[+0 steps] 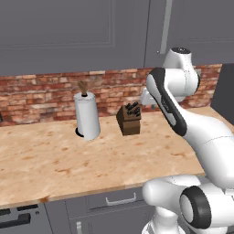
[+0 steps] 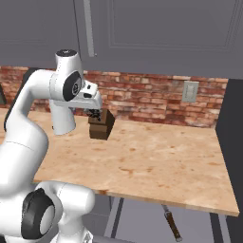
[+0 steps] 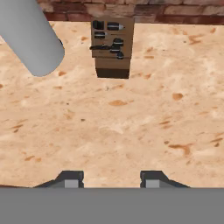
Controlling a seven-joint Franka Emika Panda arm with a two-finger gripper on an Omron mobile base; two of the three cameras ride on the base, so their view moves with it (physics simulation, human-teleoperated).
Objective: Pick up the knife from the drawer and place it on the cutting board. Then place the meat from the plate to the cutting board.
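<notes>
Lying low, knife [image 2: 172, 222] well apart from tool [image 3: 112, 179]

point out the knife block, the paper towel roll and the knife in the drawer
knife block [image 1: 129, 120]: left base view, on its wooden front face.
paper towel roll [image 1: 87, 116]: left base view, on the middle of the white roll.
knife [image 2: 171, 223]: right base view, on its dark handle below the counter edge.

Paper towel roll [image 1: 87, 115]: upright on the counter [image 1: 55, 160], near its back edge.
Knife block [image 1: 129, 119]: brown, black handles, just right of the roll, apart from it.
Backsplash [image 1: 41, 96]: red brick.
Outlet [image 2: 190, 91]: grey, on the brick.
</notes>
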